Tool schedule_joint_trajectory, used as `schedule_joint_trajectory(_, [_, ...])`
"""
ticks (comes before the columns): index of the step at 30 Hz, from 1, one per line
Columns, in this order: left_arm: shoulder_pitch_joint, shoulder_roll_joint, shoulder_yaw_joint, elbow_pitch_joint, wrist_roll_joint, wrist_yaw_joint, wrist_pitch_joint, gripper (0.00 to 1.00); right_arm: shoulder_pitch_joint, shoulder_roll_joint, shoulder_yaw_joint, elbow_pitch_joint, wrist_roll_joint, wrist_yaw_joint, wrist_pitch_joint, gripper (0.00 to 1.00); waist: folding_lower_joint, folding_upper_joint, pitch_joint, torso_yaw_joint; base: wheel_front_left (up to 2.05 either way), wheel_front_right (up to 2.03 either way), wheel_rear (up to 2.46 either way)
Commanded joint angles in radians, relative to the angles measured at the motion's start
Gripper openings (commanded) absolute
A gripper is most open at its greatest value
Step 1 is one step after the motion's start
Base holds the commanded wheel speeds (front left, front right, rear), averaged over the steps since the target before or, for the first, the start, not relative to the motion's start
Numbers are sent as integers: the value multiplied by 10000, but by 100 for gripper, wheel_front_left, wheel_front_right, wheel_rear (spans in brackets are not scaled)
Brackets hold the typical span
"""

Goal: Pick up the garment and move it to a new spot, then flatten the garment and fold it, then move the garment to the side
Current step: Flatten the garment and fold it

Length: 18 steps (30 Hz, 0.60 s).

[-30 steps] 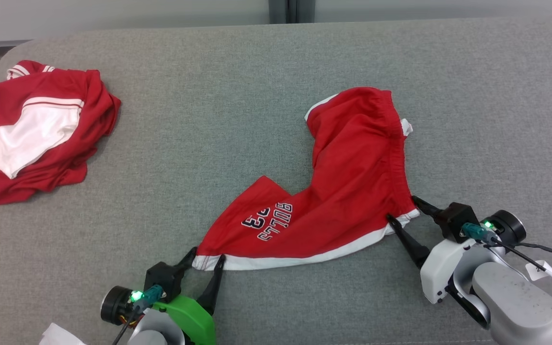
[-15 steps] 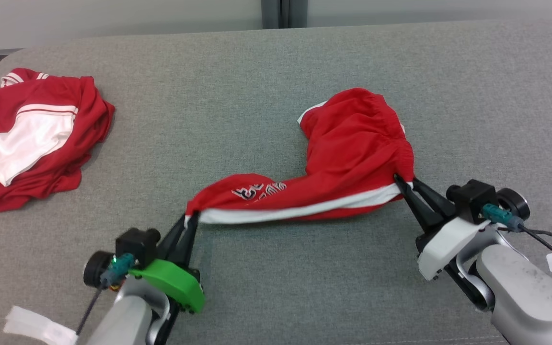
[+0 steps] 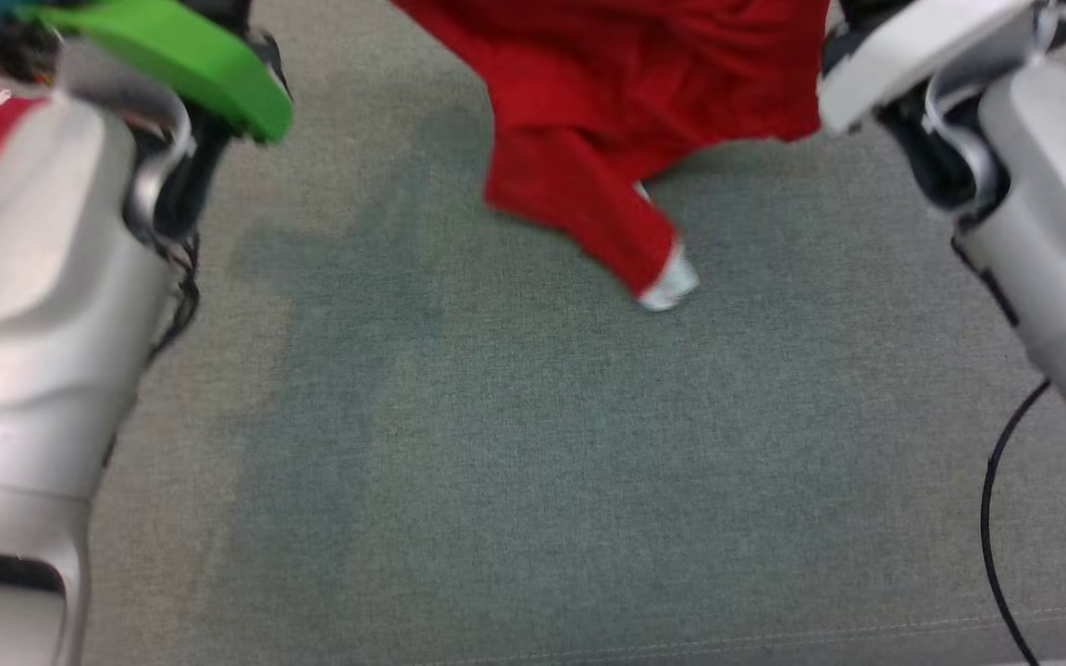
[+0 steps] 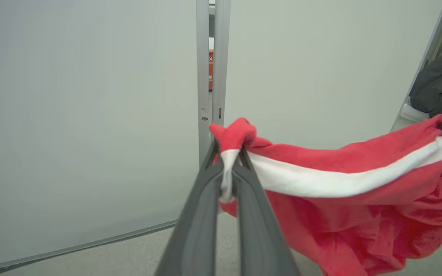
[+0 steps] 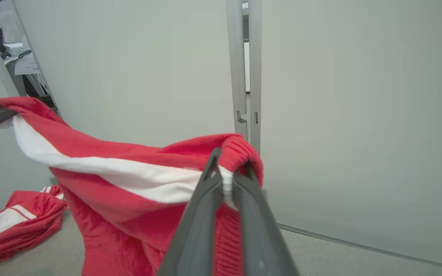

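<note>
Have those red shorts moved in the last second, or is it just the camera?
Yes. The red shorts lay flat on the grey surface; now they hang above it, lifted up, pinched by the left gripper and the right gripper.

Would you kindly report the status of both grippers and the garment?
Left gripper and right gripper, jaws shut on red fabric shorts with white trim. Shorts hang between them over grey fabric surface. Second red-and-white garment lies aside.
</note>
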Motion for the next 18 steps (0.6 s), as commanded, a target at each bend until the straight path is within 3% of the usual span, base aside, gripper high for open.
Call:
schedule_joint_trajectory(1, [-826,172,14,220,-81,12,113,0,-785,94,-95,238,218,1,72,0,0,0,822,-189,0,0,0])
schedule_joint_trajectory(5, [-3041,92,-25,961,-460,12,300,0,-2982,404,-333,1231,626,1,170,0,0,0,1236,-232,0,0,0])
schedule_joint_trajectory(11, [-5266,-30,-273,1709,-570,12,-120,0,-5047,400,377,2161,441,1,-46,0,0,0,1492,-187,0,0,0])
schedule_joint_trajectory(18, [-5420,36,-1083,2262,-952,10,-702,0,-5389,203,1613,2622,1036,3,-351,0,0,0,1838,-184,0,0,0])
